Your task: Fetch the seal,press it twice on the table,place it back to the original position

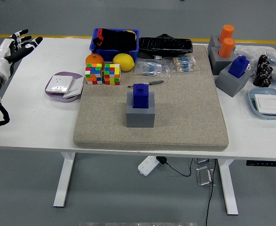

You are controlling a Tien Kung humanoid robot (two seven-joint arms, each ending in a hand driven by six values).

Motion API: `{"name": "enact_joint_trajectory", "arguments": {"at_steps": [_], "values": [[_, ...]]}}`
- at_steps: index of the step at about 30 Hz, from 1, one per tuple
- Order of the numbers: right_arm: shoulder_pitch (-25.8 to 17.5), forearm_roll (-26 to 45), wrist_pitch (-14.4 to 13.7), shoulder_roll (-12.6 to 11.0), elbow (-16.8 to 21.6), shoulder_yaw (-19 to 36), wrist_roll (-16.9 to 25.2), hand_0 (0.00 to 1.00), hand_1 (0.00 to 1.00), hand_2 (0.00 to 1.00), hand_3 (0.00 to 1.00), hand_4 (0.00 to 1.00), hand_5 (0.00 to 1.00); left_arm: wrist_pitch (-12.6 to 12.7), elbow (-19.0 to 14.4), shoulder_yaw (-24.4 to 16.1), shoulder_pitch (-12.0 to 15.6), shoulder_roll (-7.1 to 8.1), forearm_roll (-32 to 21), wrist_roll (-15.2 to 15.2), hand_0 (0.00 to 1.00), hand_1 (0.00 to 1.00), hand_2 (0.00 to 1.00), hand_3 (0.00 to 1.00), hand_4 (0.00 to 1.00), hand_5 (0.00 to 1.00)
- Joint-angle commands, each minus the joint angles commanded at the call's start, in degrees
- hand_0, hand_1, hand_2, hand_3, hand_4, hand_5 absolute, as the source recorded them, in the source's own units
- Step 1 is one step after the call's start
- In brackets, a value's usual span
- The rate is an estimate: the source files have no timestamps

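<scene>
Blue block-shaped seal (140, 95) seated in grey square holder (140, 114), centre of frame on beige felt mat (185, 117). Untouched; fetching not yet begun. Left hand (15, 47) at upper left, fingers spread, empty. Calls for reaching across, then gripping.

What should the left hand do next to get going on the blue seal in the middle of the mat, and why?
Probably swing the left hand right toward the blue seal. The seal sits untouched in its grey holder on the mat, while the hand hovers open, far off at the table's left edge.
</scene>
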Motion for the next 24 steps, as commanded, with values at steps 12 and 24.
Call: {"name": "enact_joint_trajectory", "arguments": {"at_steps": [12, 24], "values": [[0.0, 0.1, 0.0, 0.0, 0.0, 0.0, 0.0, 0.832, 0.741, 0.736, 0.71, 0.801, 0.596, -0.1, 0.0, 0.4, -0.1, -0.15, 0.3, 0.6, 0.961, 0.905, 0.892, 0.924, 0.897, 0.499], [0.3, 0.1, 0.0, -0.1, 0.1, -0.3, -0.1, 0.832, 0.74, 0.737, 0.709, 0.799, 0.597, -0.1, 0.0, 0.0, -0.2, 0.07, 0.4, 0.6, 0.96, 0.903, 0.89, 0.921, 0.891, 0.494]]}}
